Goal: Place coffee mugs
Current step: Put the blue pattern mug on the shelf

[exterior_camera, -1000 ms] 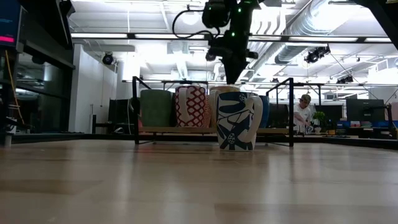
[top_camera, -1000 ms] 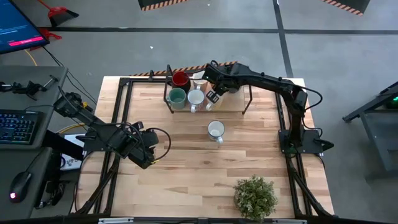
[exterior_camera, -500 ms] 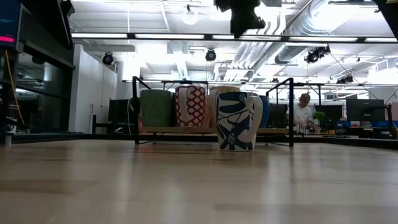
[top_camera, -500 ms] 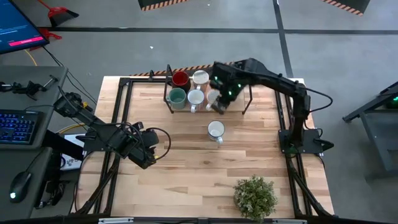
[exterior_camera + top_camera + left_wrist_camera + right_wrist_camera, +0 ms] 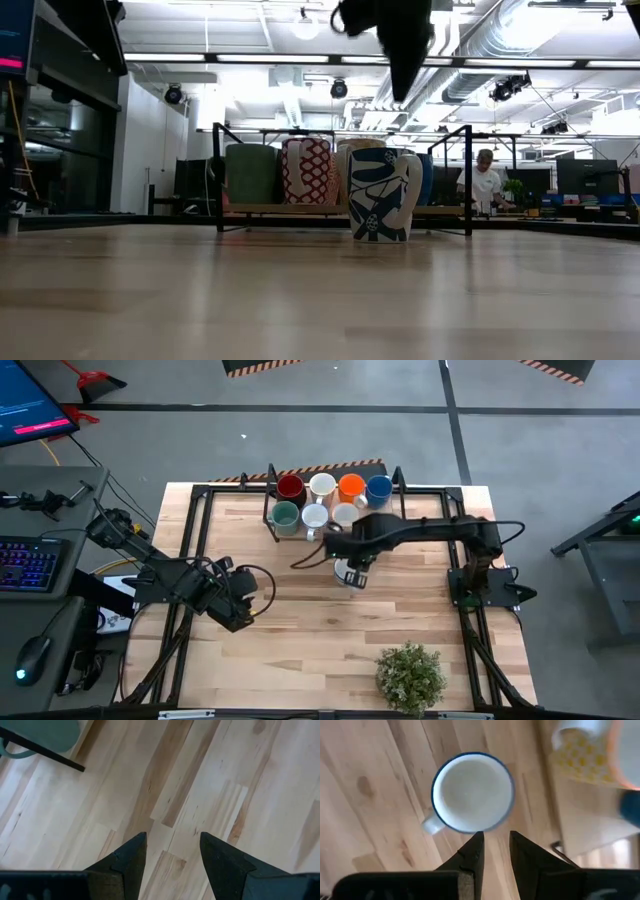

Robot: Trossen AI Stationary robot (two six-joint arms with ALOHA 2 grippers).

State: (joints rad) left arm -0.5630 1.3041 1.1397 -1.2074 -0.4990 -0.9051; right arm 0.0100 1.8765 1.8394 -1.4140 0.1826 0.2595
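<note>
Seven mugs stand on the black rack (image 5: 335,535) at the table's far side: dark red (image 5: 290,487), white (image 5: 322,484), orange (image 5: 351,487) and blue (image 5: 378,487) behind, teal (image 5: 285,515) and two white (image 5: 314,516) in front. One white mug with a blue pattern (image 5: 347,573) (image 5: 380,195) (image 5: 472,792) stands upright on the table in front of the rack. My right gripper (image 5: 352,557) (image 5: 495,842) hovers above it, pointing down, slightly open, touching nothing. My left gripper (image 5: 243,605) (image 5: 172,837) waits open over the left part of the table.
A green potted plant (image 5: 410,675) stands near the table's near right corner. Black frame rails (image 5: 195,560) run along the table's left and right sides. Bare wood lies between the lone mug, the plant and my left gripper.
My right gripper has drawn back from the front row of the rack and swung toward the near edge until it hangs over the lone mug on the table. A white mug it had covered now stands in view on the rack.
</note>
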